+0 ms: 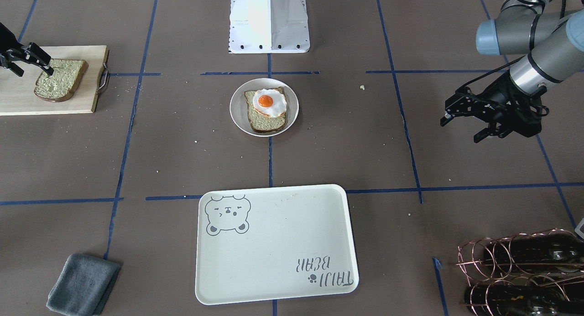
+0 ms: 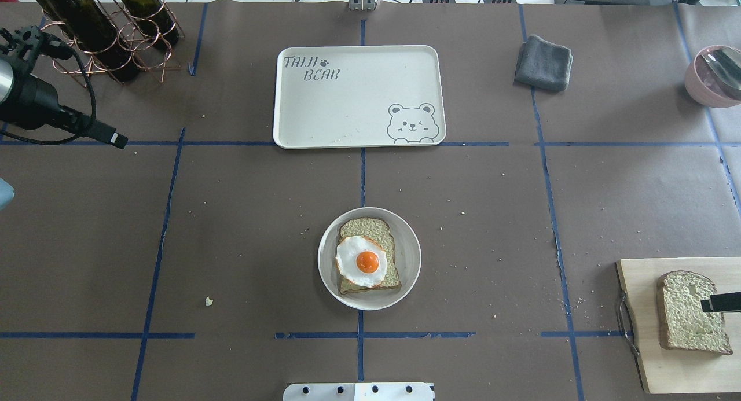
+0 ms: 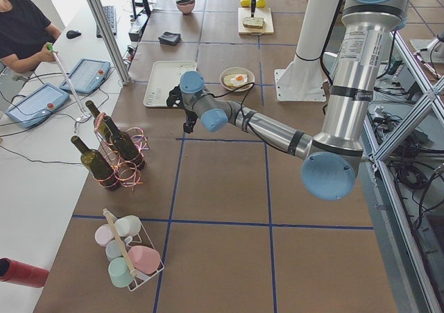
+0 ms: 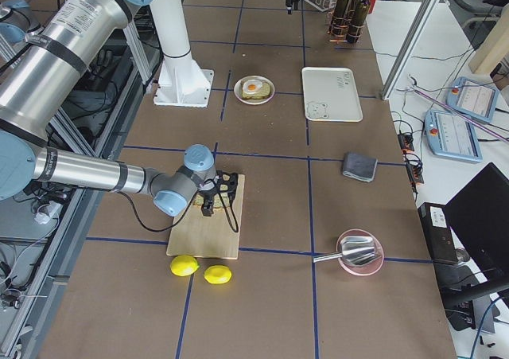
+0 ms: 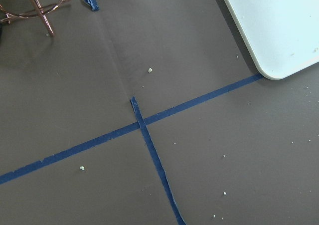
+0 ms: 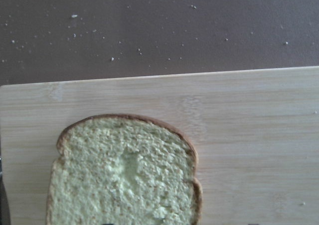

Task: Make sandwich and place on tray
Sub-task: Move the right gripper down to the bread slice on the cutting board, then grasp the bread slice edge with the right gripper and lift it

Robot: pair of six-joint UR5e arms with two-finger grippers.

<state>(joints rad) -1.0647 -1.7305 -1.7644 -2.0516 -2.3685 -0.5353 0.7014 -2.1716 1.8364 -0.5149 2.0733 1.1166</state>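
One bread slice lies on the board, far right, under wide-spread right fingers; left fingers wide, empty.

I see one bread slice lying flat on the white plate mid-table, with the fried egg on top, yolk up. The second slice lies flat on the wooden board. The cream bear tray sits well apart.
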